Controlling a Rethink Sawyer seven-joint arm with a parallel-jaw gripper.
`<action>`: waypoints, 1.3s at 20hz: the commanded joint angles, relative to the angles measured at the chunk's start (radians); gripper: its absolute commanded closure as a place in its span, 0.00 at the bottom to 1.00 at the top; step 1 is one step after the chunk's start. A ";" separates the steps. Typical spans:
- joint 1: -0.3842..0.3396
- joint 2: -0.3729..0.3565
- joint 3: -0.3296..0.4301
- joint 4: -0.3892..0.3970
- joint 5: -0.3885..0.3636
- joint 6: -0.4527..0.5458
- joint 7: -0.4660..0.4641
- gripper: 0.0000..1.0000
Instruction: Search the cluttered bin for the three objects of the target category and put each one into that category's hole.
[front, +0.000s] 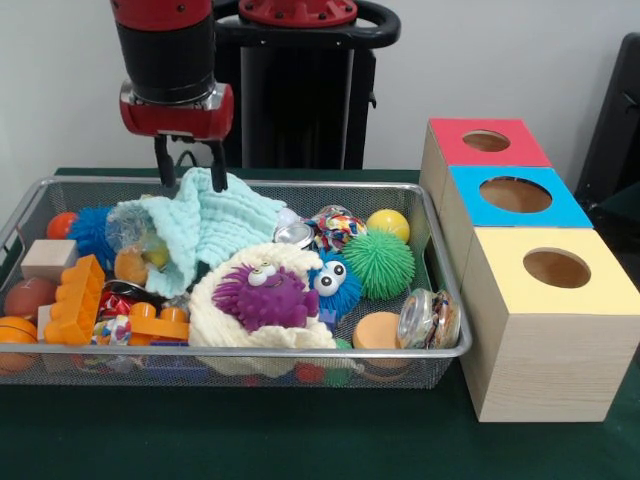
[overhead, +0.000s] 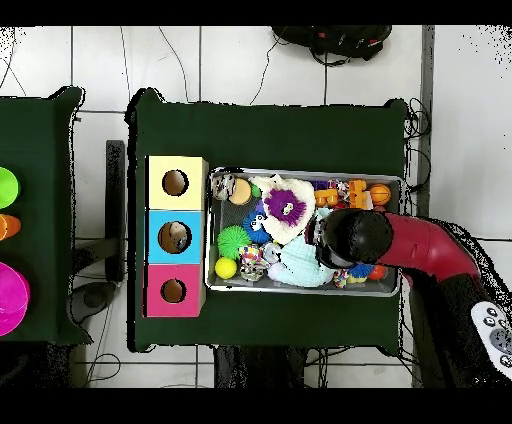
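The scene is viewed from close range by the front camera, set low across the table (front: 300, 450) and faced toward the pedestal (front: 297, 90). From high above, the whole table is looked straight down upon, with the robot's base at the bottom. The wire bin (front: 30, 205) (overhead: 390, 180) and three boxes (front: 550, 340) (overhead: 190, 184) are shared by both.

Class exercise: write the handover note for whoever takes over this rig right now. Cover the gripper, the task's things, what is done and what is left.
Gripper: open, fingers down at the mint cloth in the wire-mesh bin, holding nothing.
Bin: full of toys, beside three wooden boxes.
Boxes: red-topped, blue-topped, yellow-topped, one round hole each.
Done: cannot tell whether anything has been dropped in.
Left: find and post the target objects.
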 joint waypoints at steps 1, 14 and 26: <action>-0.045 0.150 0.015 -0.099 -0.034 -0.007 -0.054 0.00; -0.100 0.224 0.045 -0.304 -0.012 0.146 -0.160 0.00; -0.121 0.230 0.070 -0.340 -0.014 0.221 -0.188 0.00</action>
